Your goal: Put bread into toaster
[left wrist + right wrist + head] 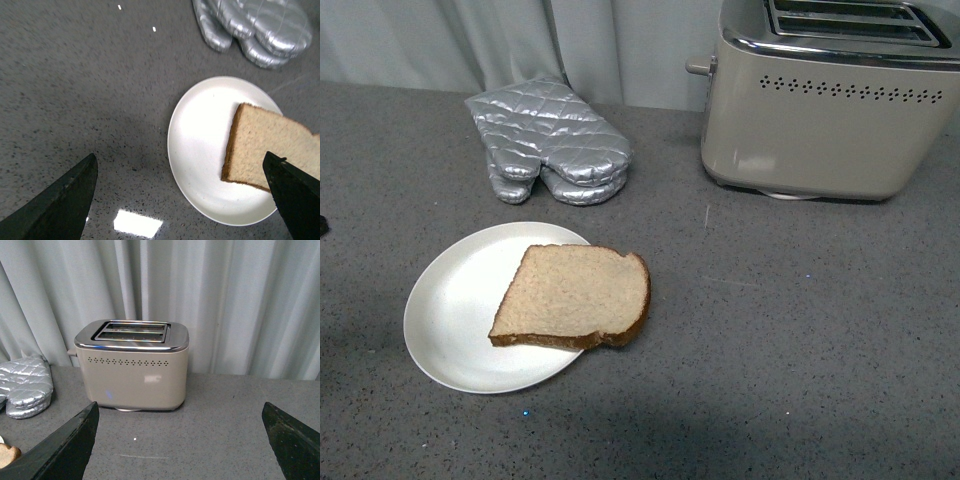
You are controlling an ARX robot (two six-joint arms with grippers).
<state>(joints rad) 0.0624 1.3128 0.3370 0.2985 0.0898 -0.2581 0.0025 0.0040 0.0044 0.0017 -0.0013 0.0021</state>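
Left gripper (pixel 180 156) gapes wide to the left of the white plate (pixel 200 125), bread slice (pixel 265 145) well away from the fingertips. Right gripper (pixel 180 407), likewise spread apart, faces the toaster (pixel 132 370).

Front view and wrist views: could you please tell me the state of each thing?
bread: flat, half on plate, overhanging rim.
toaster: upright, slots empty.
plate: on counter, under bread.
oven mitt: lying flat, untouched.
left tool: open, empty.
right tool: open, empty.

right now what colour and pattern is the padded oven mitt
The padded oven mitt is shiny silver with diamond quilting, clearest in the front view.
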